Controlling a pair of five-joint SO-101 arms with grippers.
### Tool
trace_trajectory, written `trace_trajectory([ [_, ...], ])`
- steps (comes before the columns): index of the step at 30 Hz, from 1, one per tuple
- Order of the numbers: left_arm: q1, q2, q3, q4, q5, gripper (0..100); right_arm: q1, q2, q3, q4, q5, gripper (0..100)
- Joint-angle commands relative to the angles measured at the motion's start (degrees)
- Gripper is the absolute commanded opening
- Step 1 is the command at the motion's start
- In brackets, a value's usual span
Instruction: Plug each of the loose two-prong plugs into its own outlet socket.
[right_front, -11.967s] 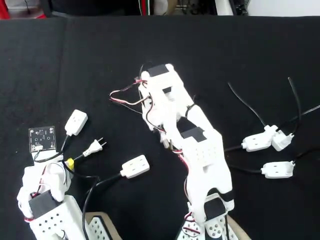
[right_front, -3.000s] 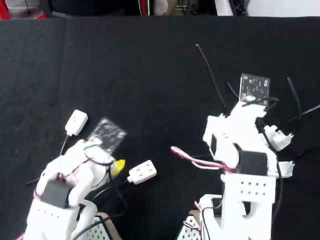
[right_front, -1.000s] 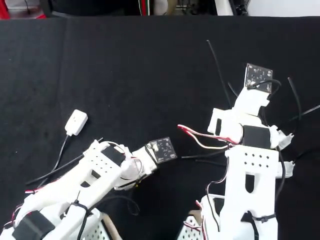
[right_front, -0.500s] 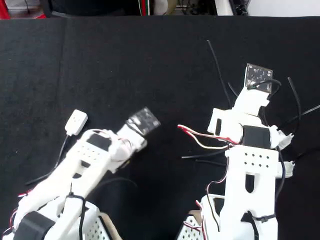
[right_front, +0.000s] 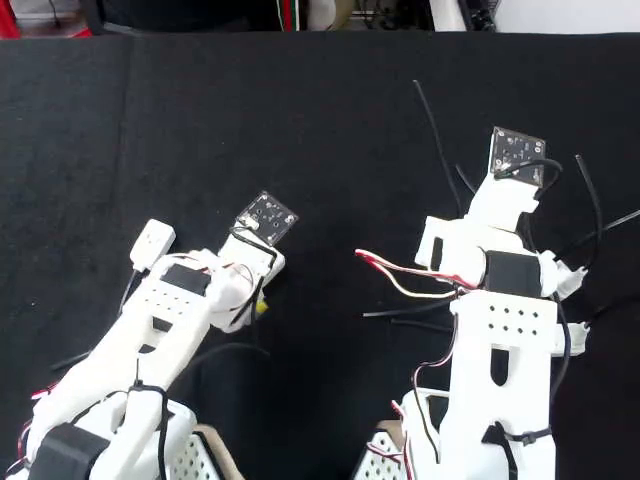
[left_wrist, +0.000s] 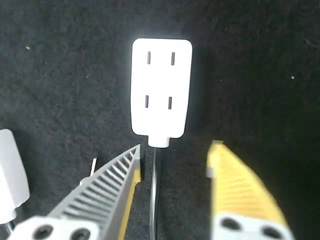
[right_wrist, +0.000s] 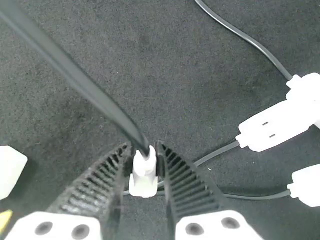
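No writing, number or sign can be read anywhere here. The outlet socket (left_wrist: 161, 87) shows a white face with four dark slots. Any marks on the left arm's camera board (right_front: 267, 217) and the right arm's camera board (right_front: 517, 155) are too small to make out.
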Motion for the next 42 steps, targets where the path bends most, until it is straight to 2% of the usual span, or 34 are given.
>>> trace_trajectory([
  [1,-0.75,-0.79,-0.75,0.7,0.0,30,-1.32,0.13,0.13,-4.13,-0.7,1.1],
  [4,-1.36,-1.32,-1.98,2.9,0.35,30,-5.1,0.13,2.59,-9.05,-3.6,1.1],
  [8,-5.76,-8.62,-1.1,3.96,2.2,30,-9.85,0.22,2.42,-11.96,-5.98,1.1],
  [12,-7.6,-21.54,5.41,3.87,2.9,30,-16.44,0.22,1.27,-15.38,-5.98,1.1],
  [16,-12.35,-39.12,13.32,4.4,5.71,30,-25.23,4.26,2.59,-25.32,-7.38,1.1],
  [20,-19.56,-56.88,17.71,13.71,5.8,30,-32.09,14.02,2.33,-32.62,-6.77,1.1],
  [25,-29.76,-75.6,23.16,24.7,5.54,30,-38.51,25.89,-1.54,-36.92,0.35,1.1],
  [33,-37.58,-72.26,24.4,27.16,1.76,30,-42.9,32.92,-4.62,-39.21,10.29,1.1],
  [42,-40.22,-72.26,26.68,27.43,-1.32,30,-42.99,37.76,-4.35,-43.34,16.09,1.1],
])
